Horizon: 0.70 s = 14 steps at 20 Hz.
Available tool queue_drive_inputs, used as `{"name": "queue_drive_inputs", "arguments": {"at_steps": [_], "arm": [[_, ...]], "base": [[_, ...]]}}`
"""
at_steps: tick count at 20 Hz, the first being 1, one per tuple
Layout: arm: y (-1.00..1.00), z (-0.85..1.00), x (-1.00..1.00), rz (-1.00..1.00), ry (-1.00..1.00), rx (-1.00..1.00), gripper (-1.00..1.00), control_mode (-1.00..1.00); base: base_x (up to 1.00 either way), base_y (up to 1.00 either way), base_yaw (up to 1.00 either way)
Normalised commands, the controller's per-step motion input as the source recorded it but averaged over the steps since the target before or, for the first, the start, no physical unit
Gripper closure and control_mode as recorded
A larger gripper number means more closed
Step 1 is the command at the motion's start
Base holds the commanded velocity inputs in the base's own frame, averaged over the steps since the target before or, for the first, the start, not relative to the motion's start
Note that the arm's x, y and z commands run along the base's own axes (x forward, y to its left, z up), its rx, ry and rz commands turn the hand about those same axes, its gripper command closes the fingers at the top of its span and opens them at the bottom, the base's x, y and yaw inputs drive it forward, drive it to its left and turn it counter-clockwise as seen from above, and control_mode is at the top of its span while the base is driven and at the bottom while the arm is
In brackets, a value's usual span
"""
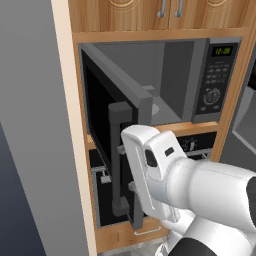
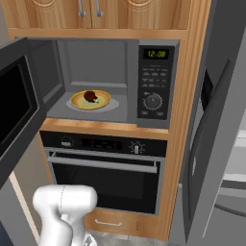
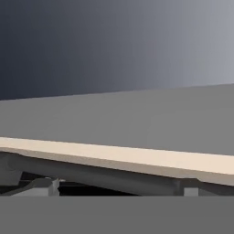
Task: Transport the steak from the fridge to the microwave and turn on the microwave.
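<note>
Steak (image 2: 90,96) sits on its plate (image 2: 106,102) inside the microwave (image 2: 153,81); door (image 1: 116,145) hangs wide open. Hand open, holding nothing.

Risks: arm crowds the door, so a clumsy push could glance off its handle (image 1: 118,160); door left ajar, start won't take.

Count: one steak, one plate, one microwave, one oven (image 2: 105,168) below.

The microwave (image 2: 120,81) clock (image 2: 155,54) reads 12:00 in green digits.

light: even, soft, no clear source | shadows: faint, microwave (image 2: 101,77) cavity dim | glare: none | focus: slightly soft, blocky throughout | hand view: smooth dark-to-pale gradient | edge distortion: none
</note>
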Motion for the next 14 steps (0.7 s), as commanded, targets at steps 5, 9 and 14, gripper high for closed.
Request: {"name": "queue_drive_inputs", "arguments": {"at_steps": [5,9,14], "arm": [[0.0,-0.08,0.23,-0.06,0.0,0.0,-1.0,-1.0],[0.0,-0.07,0.21,-0.06,0.0,0.0,-1.0,-1.0],[0.0,-0.07,0.2,-0.06,0.0,0.01,-1.0,-1.0]], "base": [[0.0,0.0,0.0],[0.0,0.0,0.0],[0.0,0.0,0.0]]}}
